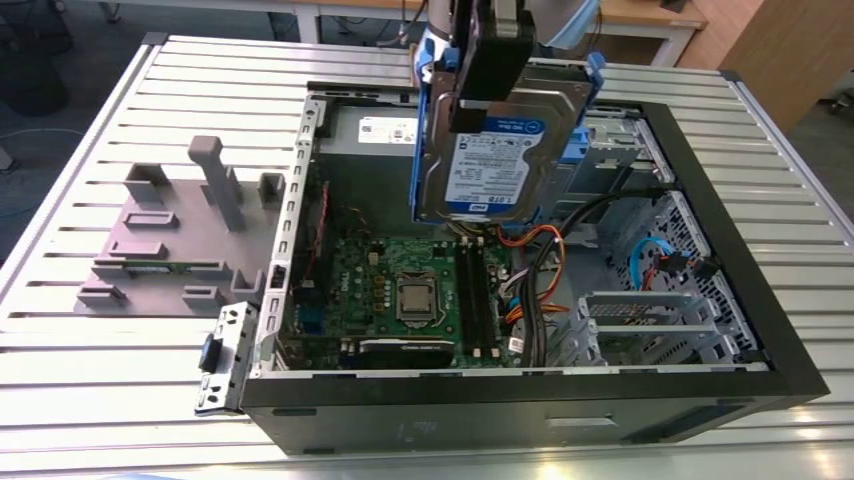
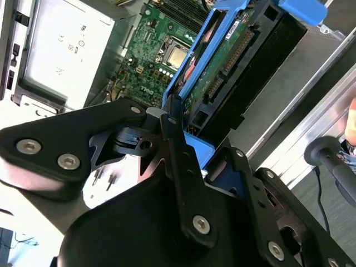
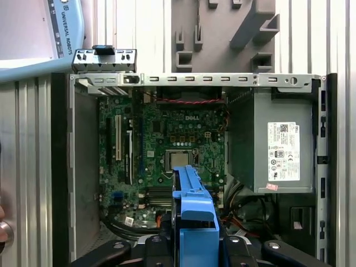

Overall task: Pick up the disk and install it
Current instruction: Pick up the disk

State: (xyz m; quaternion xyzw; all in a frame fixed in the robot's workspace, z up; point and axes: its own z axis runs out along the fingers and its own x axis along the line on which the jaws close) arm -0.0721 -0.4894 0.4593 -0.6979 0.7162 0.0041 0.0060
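Metal-stiff and probably heavy, the disk (image 1: 501, 135) hung over your open computer case (image 1: 694, 385), hand (image 1: 483, 60) clamped on its blue bracket (image 3: 194, 219).

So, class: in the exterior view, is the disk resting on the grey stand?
No; the gripper holds the disk above the open computer case.

In the exterior view the gripper (image 1: 483, 60) runs off the picture's upper edge, so the arm above it is cut away, and its black body covers the upper middle of the disk (image 1: 501, 150). The hanging disk in turn hides part of the open computer case (image 1: 694, 330) behind it, toward the case's far wall. The grey plastic stand (image 3: 222, 33) is cut off by the picture's edge in the first wrist view. There the blue bracket (image 3: 194, 222) shows edge-on, its label face unseen.
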